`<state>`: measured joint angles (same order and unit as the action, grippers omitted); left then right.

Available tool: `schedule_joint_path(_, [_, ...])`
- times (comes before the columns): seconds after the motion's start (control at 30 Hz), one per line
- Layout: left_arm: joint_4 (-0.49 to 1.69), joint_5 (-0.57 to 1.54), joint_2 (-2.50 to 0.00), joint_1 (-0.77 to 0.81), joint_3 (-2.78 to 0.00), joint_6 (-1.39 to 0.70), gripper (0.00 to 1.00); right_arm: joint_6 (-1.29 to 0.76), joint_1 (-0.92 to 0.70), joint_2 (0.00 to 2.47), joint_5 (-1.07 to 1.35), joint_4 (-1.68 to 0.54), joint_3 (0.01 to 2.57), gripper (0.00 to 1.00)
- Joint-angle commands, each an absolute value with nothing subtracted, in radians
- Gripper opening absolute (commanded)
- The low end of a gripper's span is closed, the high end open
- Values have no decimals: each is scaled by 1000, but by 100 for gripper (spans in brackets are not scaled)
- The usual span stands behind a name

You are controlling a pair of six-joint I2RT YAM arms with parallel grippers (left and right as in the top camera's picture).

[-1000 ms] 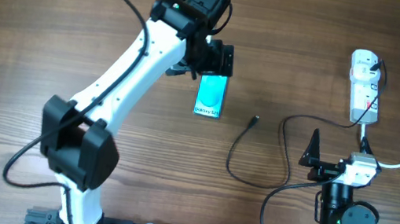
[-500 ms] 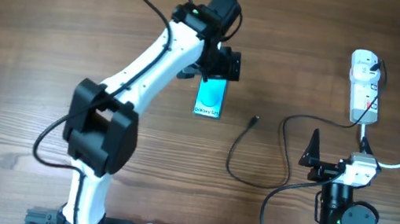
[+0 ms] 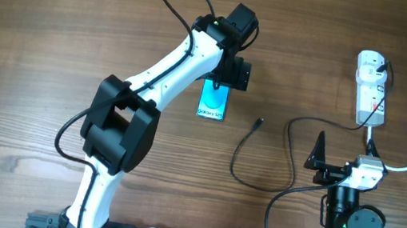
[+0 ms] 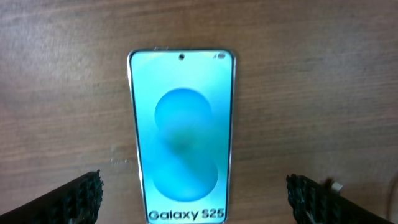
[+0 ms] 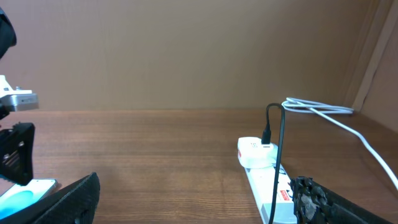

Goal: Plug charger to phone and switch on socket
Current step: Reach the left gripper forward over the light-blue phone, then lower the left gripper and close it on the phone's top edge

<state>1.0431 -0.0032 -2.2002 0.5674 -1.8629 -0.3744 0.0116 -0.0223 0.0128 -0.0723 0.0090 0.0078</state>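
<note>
Phone (image 3: 214, 99) lying flat on the wooden table (image 3: 39, 25), screen up. Right over it, left gripper (image 4: 194, 198) with fingers wide apart, holding nothing. Charger (image 3: 239, 156) tip loose on the table, right of the phone, not touching it. Right gripper (image 5: 193, 202) spread wide too, empty, short of the socket (image 3: 370, 89).

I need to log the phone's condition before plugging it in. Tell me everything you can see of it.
The phone is a slim rectangle with rounded corners and a thin pale frame, lying flat, screen up, on the wooden table. Its screen glows cyan with two darker blue blobs, a punch-hole camera at one end and "Galaxy S25" at the other. The charger lies apart, unplugged. The open left claw hovers above, fingers either side, not touching.
</note>
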Motion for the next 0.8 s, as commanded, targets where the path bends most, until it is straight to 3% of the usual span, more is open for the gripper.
schedule_joint_path(0.0, [1012, -12, -2260, 565, -1876, -344, 100, -3, -19, 5, -75, 14, 5, 100])
schedule_joint_path(0.77, [979, -20, -2351, 546, -1876, -400, 100, -3, -19, 5, -75, 14, 5, 100])
